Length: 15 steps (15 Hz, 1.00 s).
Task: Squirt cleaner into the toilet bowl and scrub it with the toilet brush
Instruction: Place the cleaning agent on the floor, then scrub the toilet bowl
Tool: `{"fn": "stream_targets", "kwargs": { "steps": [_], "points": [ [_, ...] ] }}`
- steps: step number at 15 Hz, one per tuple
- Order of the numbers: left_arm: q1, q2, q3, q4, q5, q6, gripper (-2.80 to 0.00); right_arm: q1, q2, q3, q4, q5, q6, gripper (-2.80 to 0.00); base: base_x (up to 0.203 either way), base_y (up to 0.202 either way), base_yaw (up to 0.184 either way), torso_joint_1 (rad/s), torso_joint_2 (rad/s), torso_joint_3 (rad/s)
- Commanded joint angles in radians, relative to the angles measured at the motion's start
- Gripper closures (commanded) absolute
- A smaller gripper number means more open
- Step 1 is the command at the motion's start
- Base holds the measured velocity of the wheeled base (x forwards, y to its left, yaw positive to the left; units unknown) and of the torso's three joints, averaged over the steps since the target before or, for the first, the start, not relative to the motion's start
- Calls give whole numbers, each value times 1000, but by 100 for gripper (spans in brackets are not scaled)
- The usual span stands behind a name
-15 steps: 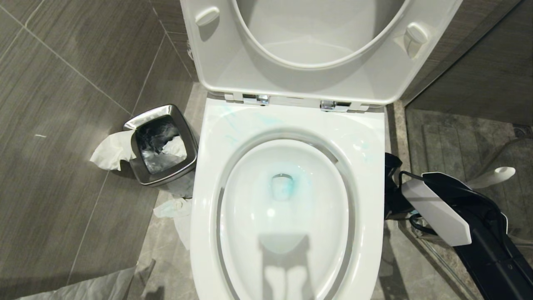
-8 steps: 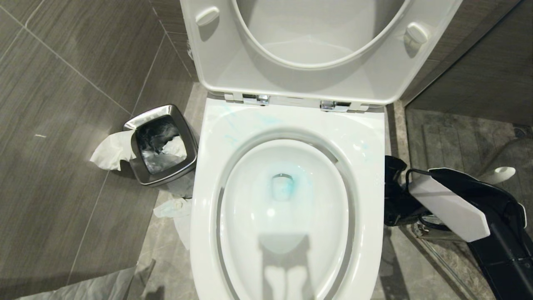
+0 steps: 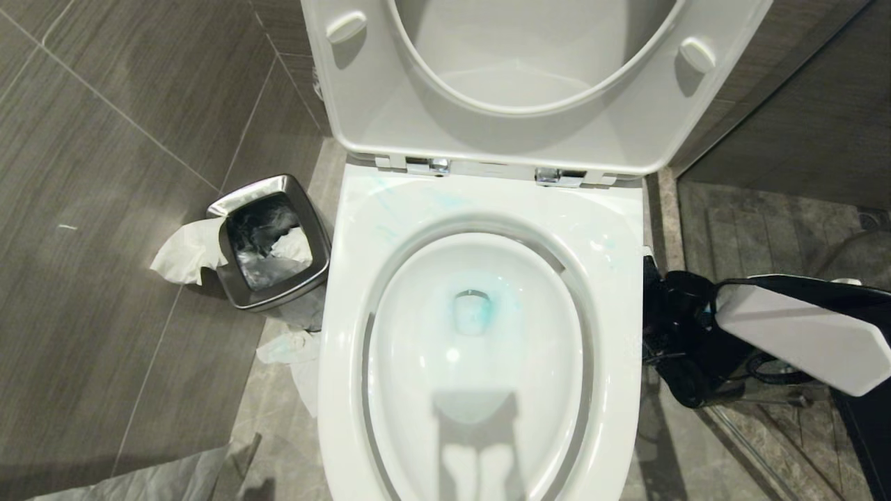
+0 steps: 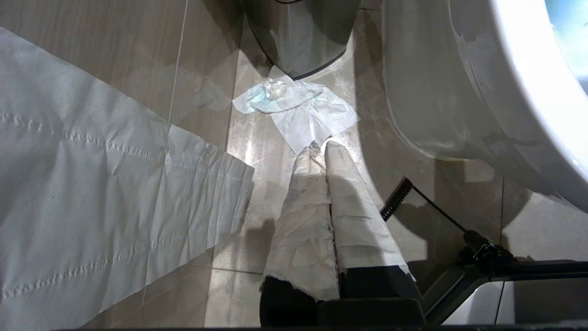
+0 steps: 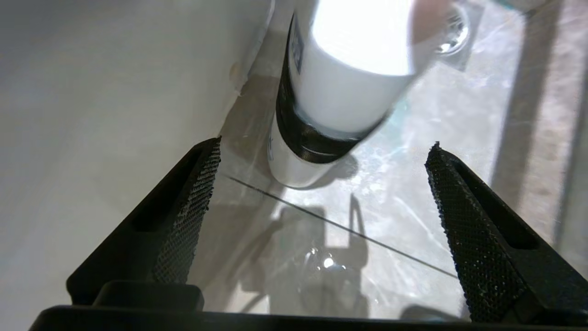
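Currently right gripper [image 5: 321, 193] spread wide, grasping nothing, low beside toilet bowl [image 3: 480, 229]; white-and-black bottle [image 5: 330, 101] just ahead between fingers, probably set down after squirting; cleaner [image 3: 477, 313] tinting water; brush unseen; left gripper [image 4: 321, 151] clenched, empty, parked over floor tissue [image 4: 298, 110].

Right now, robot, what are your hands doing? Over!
Right gripper open beside toilet bowl, white-and-black cylinder just ahead. Left gripper shut, parked low. Cleaner tints bowl water.

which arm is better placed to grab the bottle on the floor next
Right. The right gripper hangs beside the toilet bowl with jaws wide open around the white bottle. The left gripper is shut, over tissue on the other side.
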Motion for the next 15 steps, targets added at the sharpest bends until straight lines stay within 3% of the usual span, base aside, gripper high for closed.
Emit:
{"fn": "stream_targets", "kwargs": {
  "steps": [1, 6, 7, 11, 15],
  "points": [
    [1, 1, 2, 0, 2, 0, 0, 0, -62, 75, -44, -2, -3, -280, 0, 0, 0, 0, 0, 0],
    [1, 1, 2, 0, 3, -10, 0, 0, -184, 290, -67, -7, 9, -280, 0, 0, 0, 0, 0, 0],
    [1, 1, 0, 0, 3, -10, 0, 0, -212, 316, -67, -6, 21, 0, 0, 0, 0, 0, 0, 0],
    [1, 1, 0, 0, 3, -10, 0, -1, -287, 407, -67, -15, 32, 0, 0, 0, 0, 0, 0, 0],
    [1, 1, 0, 0, 3, -10, 0, -1, -344, 475, -67, -76, 22, 0, 0, 0, 0, 0, 0, 0]
  ]
}}
